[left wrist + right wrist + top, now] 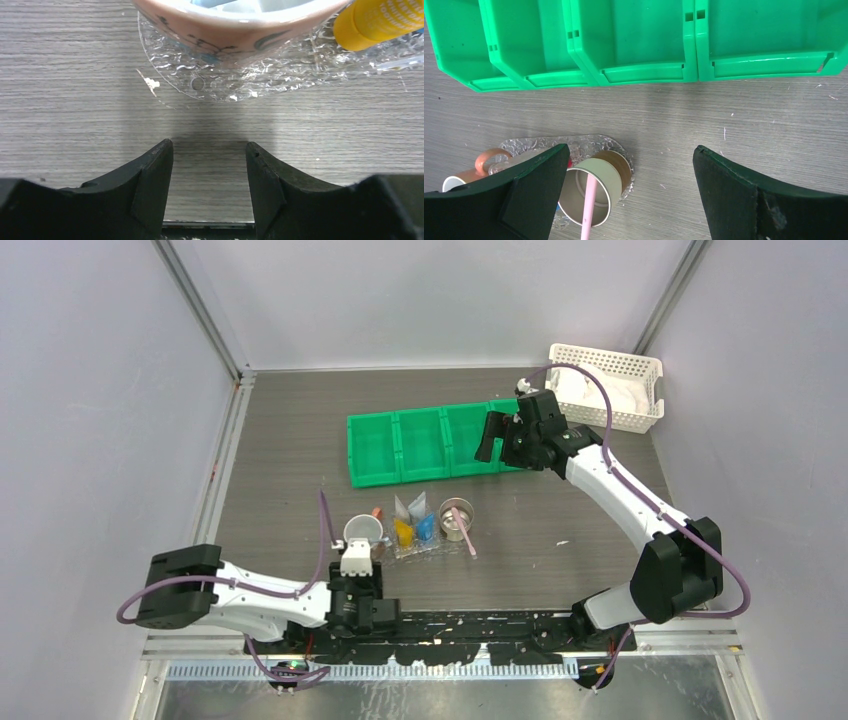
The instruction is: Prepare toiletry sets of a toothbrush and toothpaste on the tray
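The left fingers (pixel 150 185) stand released with bare worktop (pixel 75 100) between them. The tray (pixel 200 85) is just ahead, with a pink cup (pixel 235 30) on it straight in front. The yellow toothpaste (pixel 380 22) lies ahead and to their right. Its long axis seems crosswise to them, though the frame cuts off most of it. The right fingers (pixel 744 195) hang wide and empty by the green bin (pixel 639 40), well apart from the tray. The pink toothbrush (pixel 590 205) leans in a second cup (pixel 616 172). The left fingers are nearer.

Bright, even overhead light. We note a soft shadow on the counter (pixel 210 137) before the left jaws, and glints on the tray (pixel 280 80).
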Robot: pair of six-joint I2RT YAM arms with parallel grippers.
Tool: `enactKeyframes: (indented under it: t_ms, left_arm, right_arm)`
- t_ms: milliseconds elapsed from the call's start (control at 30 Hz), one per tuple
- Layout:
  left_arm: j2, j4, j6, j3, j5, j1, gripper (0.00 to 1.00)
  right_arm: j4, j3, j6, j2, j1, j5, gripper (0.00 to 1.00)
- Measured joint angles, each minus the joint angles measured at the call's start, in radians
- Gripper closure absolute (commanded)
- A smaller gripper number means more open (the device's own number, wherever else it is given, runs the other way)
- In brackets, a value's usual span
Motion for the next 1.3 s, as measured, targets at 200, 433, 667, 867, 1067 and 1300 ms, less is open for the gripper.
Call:
enactKeyframes:
  t_ms: [200,433,667,867,1067,1300]
  left_arm:
    - [-0.001,0.147,0.056,-0.081,-0.094,0.0,0.43]
    - [0.157,0.396,0.116,-0.119,-0.273,0.0,0.41]
    - [0.154,0.53,0.154,-0.176,-0.339,-0.002,0.41]
    - [0.129,0.565,0.179,-0.201,-0.346,-0.002,0.4]
    - [0.146,0.578,0.201,-0.198,-0.351,-0.002,0.4]
    - [0.146,0.597,0.209,-0.206,-0.356,-0.002,0.4]
  right_arm:
    - [0.0,0.0,0.004,0.0,0.0,0.001,0.0]
    - [0.0,0.0,0.006,0.001,0.0,0.002,0.0]
    - [0.017,0.0,0.017,0.032,0.0,-0.004,0.0]
    - [0.026,0.0,0.024,0.059,0.0,-0.007,0.0]
    - [0.044,0.0,0.032,0.086,-0.001,-0.011,0.0]
    - [0.052,-0.027,0.038,0.083,0.0,0.029,0.0]
